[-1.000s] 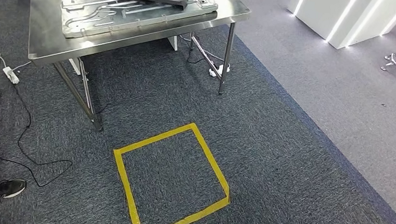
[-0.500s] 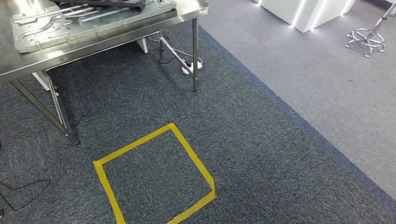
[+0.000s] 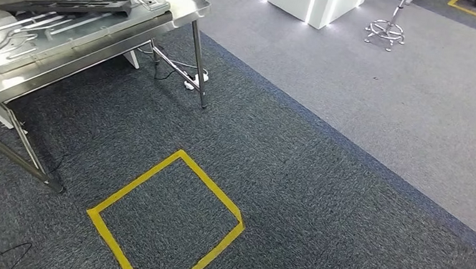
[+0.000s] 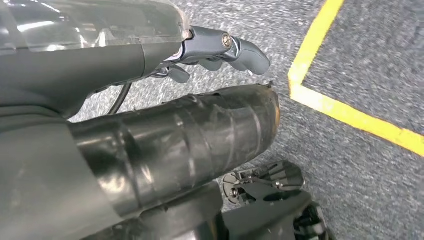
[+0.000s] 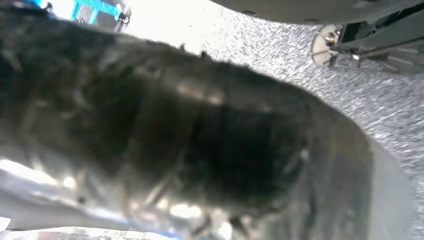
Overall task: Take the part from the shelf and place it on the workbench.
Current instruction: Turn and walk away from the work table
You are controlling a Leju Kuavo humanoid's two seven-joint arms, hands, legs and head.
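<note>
Left hand (image 4: 200, 100) empty, fingers (image 4: 245, 50) apart.

**Dark, taped and ribbed hands**

The left hand (image 4: 200, 125) has a thick thumb wrapped in glossy dark tape, a grey finger (image 4: 235, 47) with a bright screw, and a clear cover. The right hand (image 5: 200, 145) appears blurred, black and shiny.

No text, label, brand, number or sign can be read in any of the views.
</note>
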